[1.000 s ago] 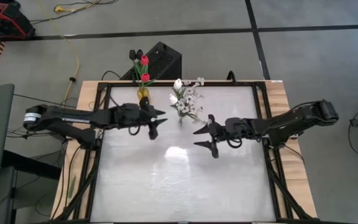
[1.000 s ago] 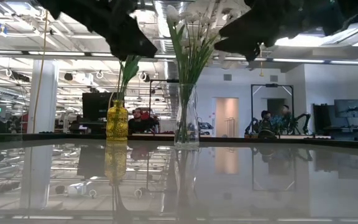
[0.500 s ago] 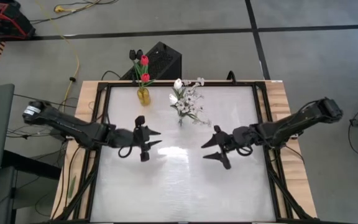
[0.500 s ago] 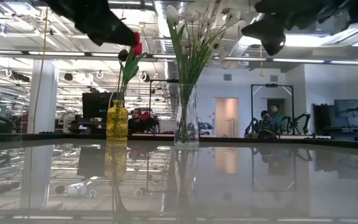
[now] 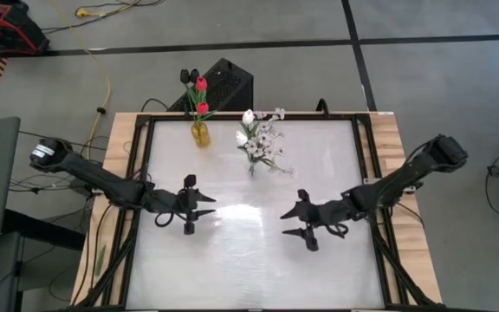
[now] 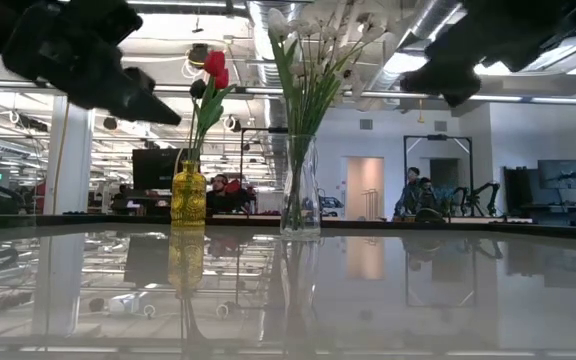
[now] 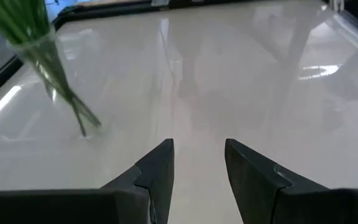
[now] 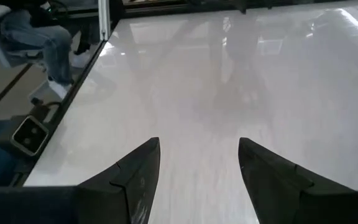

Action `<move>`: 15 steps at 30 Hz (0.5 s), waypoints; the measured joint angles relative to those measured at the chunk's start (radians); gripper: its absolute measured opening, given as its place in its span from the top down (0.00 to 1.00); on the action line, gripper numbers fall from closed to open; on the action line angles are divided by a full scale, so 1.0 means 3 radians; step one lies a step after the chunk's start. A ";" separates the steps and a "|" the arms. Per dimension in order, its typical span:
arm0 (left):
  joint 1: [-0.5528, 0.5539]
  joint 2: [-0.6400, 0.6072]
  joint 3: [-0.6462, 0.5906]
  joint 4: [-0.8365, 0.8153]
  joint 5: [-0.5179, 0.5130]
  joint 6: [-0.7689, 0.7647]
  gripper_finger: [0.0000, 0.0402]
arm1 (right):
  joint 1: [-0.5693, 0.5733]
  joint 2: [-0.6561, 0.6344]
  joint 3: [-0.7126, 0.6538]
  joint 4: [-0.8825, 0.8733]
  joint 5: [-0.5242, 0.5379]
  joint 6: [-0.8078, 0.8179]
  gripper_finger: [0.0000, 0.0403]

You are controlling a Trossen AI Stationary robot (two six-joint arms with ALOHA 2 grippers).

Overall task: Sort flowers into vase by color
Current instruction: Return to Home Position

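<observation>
A yellow vase (image 5: 199,133) stands on its base near the table's far edge and holds red and dark tulip-like flowers (image 6: 211,72). To its right, a clear glass vase (image 6: 300,185) holds white flowers and leafy white sprigs (image 5: 262,137). Its green stems also show in the left wrist view (image 7: 48,62). My left gripper (image 5: 201,208) hovers open over the table's left middle, nearer than the vases. My right gripper (image 5: 291,224) hovers open over the right middle. Both are empty (image 7: 199,149) (image 8: 199,146).
The glossy white tabletop (image 5: 249,260) lies bare between and below the grippers, inside a dark frame (image 5: 139,173). A black box (image 5: 225,82) sits beyond the far edge. A seated person's legs (image 8: 39,37) show beside the table, and more people (image 6: 423,190) are farther off in the room.
Both arms drew back from the vases toward the table's near edge. The left gripper left the yellow vase and moved left and nearer. The right gripper moved away from the clear vase. In the low view the red flowers, once hidden behind the left gripper, now show.
</observation>
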 joint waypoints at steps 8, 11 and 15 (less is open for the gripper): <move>0.0082 -0.0369 -0.0676 0.0706 -0.0004 0.0075 0.67 | -0.0426 0.0407 -0.0001 0.0344 -0.0389 -0.0023 0.41; 0.0122 -0.0630 -0.0847 0.0728 -0.0007 0.0049 0.67 | -0.0647 0.0349 -0.0001 0.0262 -0.0523 -0.0044 0.44; 0.0132 -0.1084 -0.0946 0.0567 -0.0006 -0.0013 0.67 | -0.0866 0.0099 -0.0001 0.0173 -0.0617 -0.0218 0.48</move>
